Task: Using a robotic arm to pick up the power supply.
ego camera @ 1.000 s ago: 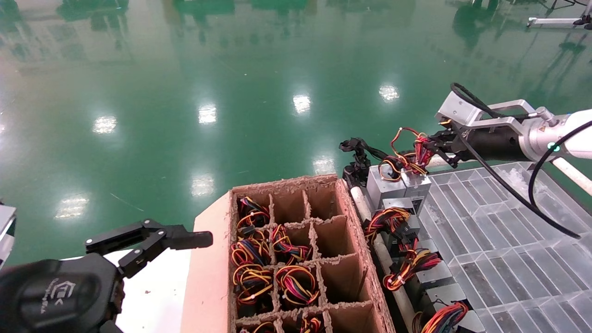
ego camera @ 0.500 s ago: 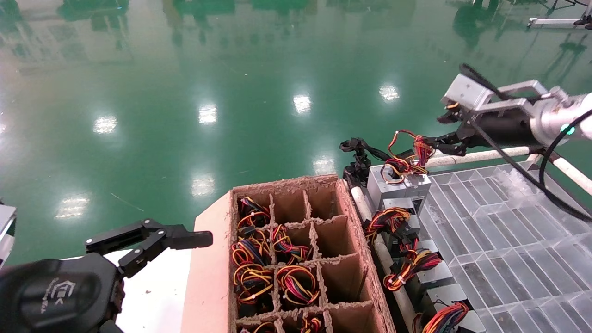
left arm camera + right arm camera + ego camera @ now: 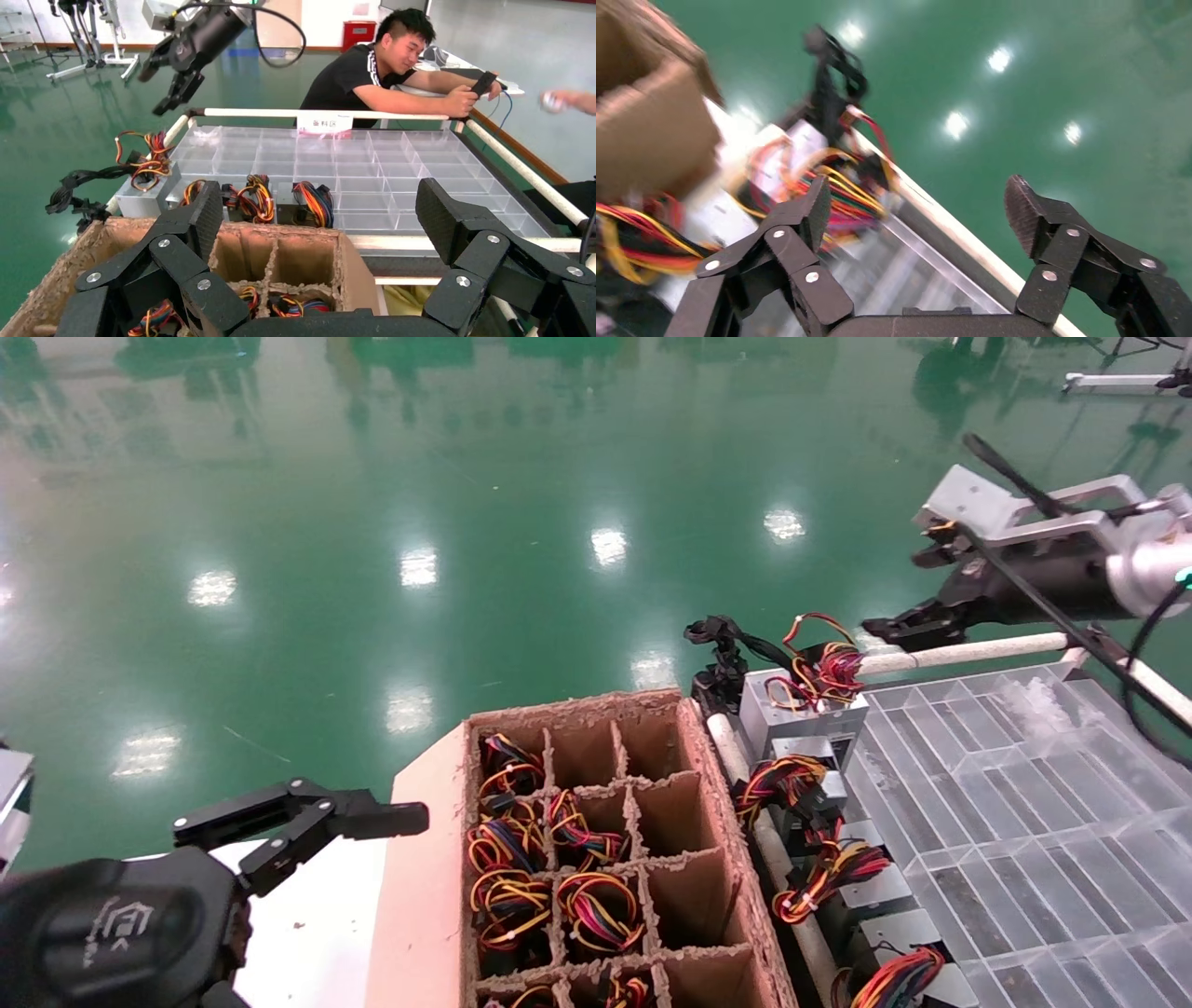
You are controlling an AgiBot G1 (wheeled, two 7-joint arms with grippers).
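Note:
The power supply [image 3: 799, 712], a small grey metal box, stands at the clear tray's far left corner with its red, yellow and orange wires [image 3: 821, 671] bunched on top. My right gripper [image 3: 911, 628] hovers open and empty above the tray's far white rail, to the right of those wires and apart from them. In the right wrist view the right gripper [image 3: 919, 210] frames the rail, with the blurred wires [image 3: 838, 193] beside one finger. My left gripper [image 3: 307, 822] is parked open at the near left. From the left wrist, the power supply [image 3: 139, 202] shows beyond the carton.
A divided cardboard carton [image 3: 694, 859] holds several wire bundles. More grey units with wires [image 3: 824, 868] line the clear compartment tray's [image 3: 1006, 822] left edge. A loose black cable bundle [image 3: 719, 649] hangs off the far corner. A seated person [image 3: 393, 70] is beyond the tray.
My right gripper has let go of the wires and risen up and to the right, off the power supply. The wire bundle has sunk back onto the box. The left arm is still.

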